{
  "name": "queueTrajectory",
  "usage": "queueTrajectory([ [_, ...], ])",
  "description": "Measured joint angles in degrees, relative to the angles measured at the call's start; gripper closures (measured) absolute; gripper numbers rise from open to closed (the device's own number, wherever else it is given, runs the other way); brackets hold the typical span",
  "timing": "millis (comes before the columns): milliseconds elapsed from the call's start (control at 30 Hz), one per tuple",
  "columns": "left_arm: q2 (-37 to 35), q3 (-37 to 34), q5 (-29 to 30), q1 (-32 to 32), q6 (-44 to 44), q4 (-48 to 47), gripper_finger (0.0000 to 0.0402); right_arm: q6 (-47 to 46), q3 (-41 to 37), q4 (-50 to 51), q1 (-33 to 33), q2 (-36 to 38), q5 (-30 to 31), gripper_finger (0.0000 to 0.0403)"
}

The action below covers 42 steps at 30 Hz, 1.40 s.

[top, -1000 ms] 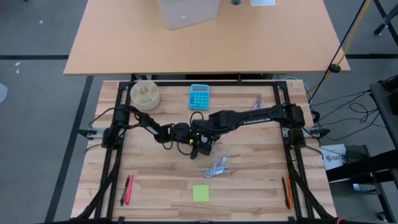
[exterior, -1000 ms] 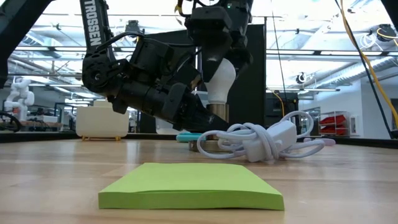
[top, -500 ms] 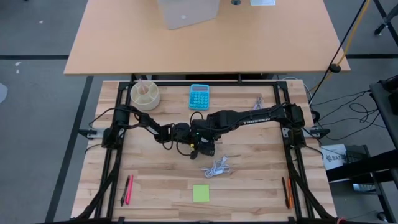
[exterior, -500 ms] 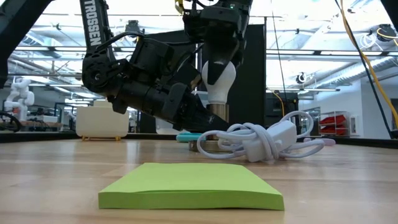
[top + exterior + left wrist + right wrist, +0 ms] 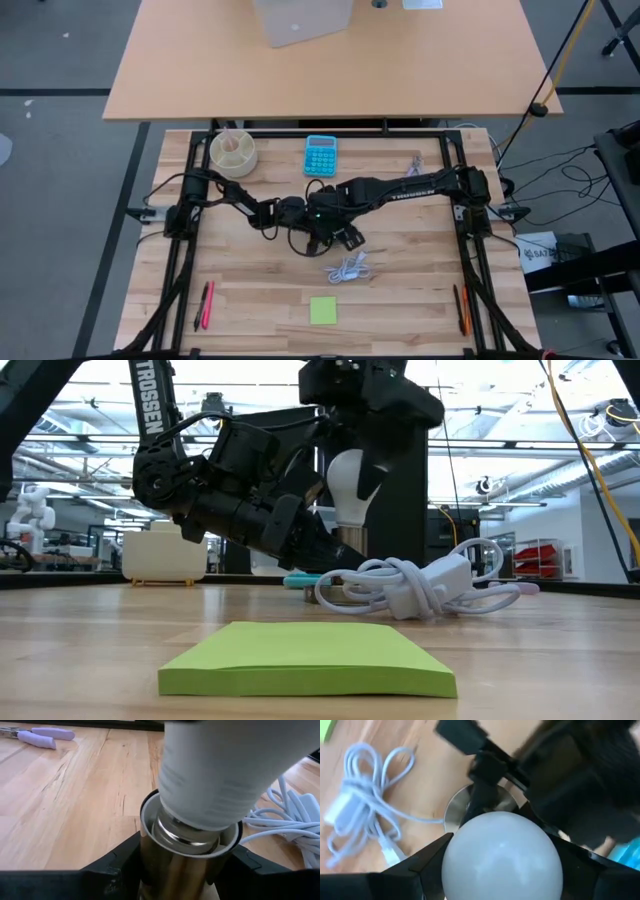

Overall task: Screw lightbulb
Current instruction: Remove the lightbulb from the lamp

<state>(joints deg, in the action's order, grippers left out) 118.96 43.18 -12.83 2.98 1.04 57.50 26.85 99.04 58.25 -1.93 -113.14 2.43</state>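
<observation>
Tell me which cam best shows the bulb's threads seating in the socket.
Left wrist view: the lightbulb base sits in the socket, close up. Low view shows only its globe; right wrist shows the globe top; high view hides it under the arms.

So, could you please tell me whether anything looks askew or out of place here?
Nothing looks damaged or spilled. The lightbulb leans in the socket that the left end effector holds; its metal thread is still exposed. The right end effector grips the globe.

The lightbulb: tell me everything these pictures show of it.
The lightbulb is white, with a frosted round globe and a silvery threaded base. It stands upright, globe up, its base partly inside a brass-coloured socket with a white collar. The right gripper grips the globe from above, fingers on both sides; the left gripper clamps the socket.
</observation>
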Motion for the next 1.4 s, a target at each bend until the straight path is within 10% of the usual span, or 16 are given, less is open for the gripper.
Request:
queueTrajectory([
  [633,0.0,0.0,-0.3,0.0,-0.4,0.0,0.0205,10.1,-0.1,1.2,-3.4,0.0,7.5,0.0124],
  [1400,-2.1,-0.1,0.4,0.0,0.3,-0.5,0.0205,-10.1,0.0,6.7,-8.5,6.5,16.0,0.0124],
])
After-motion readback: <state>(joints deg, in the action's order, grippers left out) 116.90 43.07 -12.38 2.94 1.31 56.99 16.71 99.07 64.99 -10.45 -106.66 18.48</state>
